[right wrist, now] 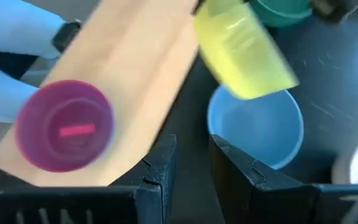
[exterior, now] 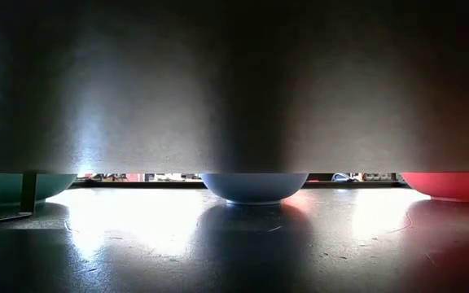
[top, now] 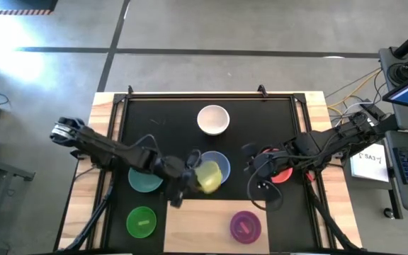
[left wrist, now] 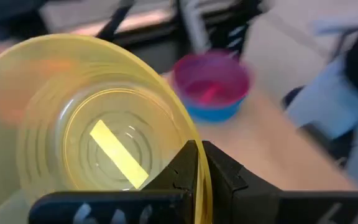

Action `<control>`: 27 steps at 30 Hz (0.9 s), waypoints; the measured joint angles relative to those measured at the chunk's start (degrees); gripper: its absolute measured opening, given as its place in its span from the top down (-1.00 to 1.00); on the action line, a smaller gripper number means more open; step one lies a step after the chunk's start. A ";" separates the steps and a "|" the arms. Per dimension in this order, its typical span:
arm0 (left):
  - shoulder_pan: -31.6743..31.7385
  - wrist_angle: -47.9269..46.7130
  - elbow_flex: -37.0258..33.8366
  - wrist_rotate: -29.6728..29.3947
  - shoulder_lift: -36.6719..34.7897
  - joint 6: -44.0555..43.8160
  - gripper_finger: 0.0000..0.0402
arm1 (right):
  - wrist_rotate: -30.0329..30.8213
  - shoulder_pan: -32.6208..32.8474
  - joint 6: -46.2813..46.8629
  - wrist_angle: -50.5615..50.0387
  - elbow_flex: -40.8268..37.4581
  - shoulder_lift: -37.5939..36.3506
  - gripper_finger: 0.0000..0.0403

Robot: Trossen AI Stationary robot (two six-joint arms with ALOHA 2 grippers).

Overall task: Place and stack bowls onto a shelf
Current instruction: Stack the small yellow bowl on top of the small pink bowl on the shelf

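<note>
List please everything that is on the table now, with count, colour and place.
white bowl: one, white, far side of black mat
pale blue bowl: one, mat centre
teal bowl: one, left of pale blue bowl
red bowl: one, right side, under right arm
green bowl: one, left of shelf
magenta bowl: one, on shelf, nested in cyan bowl
yellow bowl: one, tilted above pale blue bowl
left claw: shut on yellow bowl's rim
right claw: open, empty
</note>
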 joint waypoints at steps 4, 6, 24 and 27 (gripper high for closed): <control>-1.78 8.92 0.00 2.94 3.91 0.73 1.00 | -3.16 0.02 -2.21 2.10 -0.20 0.00 0.57; -2.26 11.61 0.00 3.24 5.30 1.60 1.00 | -5.17 0.02 -3.24 3.98 -0.82 0.00 0.57; -6.30 15.46 8.68 7.92 16.11 8.15 1.00 | -11.69 0.00 -5.06 16.67 -7.68 0.28 0.57; -6.30 10.02 12.14 7.86 17.77 9.57 1.00 | -15.83 0.02 -6.34 16.91 -7.91 0.28 0.57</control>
